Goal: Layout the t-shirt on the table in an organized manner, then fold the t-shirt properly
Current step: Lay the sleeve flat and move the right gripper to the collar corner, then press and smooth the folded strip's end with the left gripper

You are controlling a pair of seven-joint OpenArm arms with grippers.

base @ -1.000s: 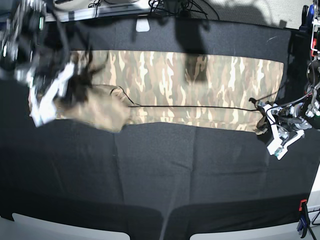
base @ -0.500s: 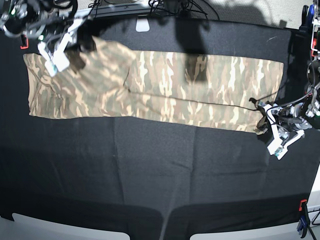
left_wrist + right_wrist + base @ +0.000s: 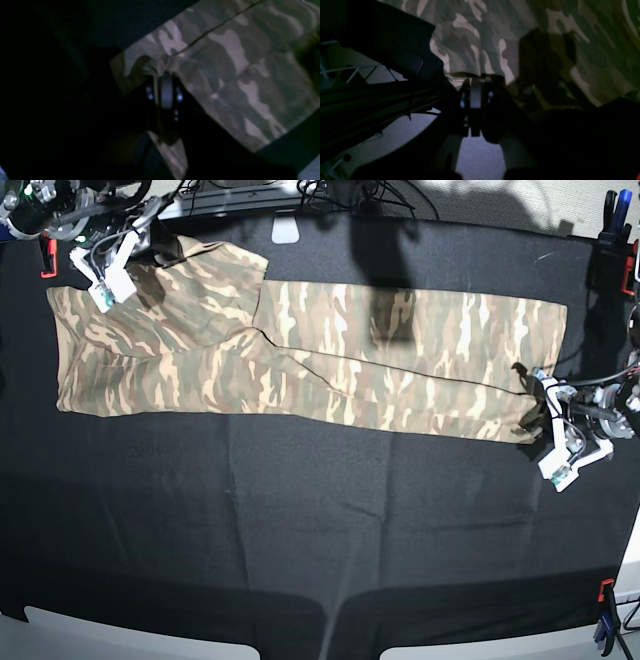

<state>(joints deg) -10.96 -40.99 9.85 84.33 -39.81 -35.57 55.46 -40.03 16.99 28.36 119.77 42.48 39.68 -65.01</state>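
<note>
The t-shirt [image 3: 300, 355] lies as a long band across the upper table [image 3: 320, 530], its long axis left to right; the right gripper [image 3: 112, 270] pinches its upper-left corner, the left gripper [image 3: 545, 430] (lower right) clamps the opposite end.

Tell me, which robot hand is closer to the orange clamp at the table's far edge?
The right gripper, just beside the orange clamp. The left gripper is across the table, pinching the t-shirt.

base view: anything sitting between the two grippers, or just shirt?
Just the t-shirt, stretched as a long folded band on the table from the right gripper to the left gripper; nothing else shows in base view.
</note>
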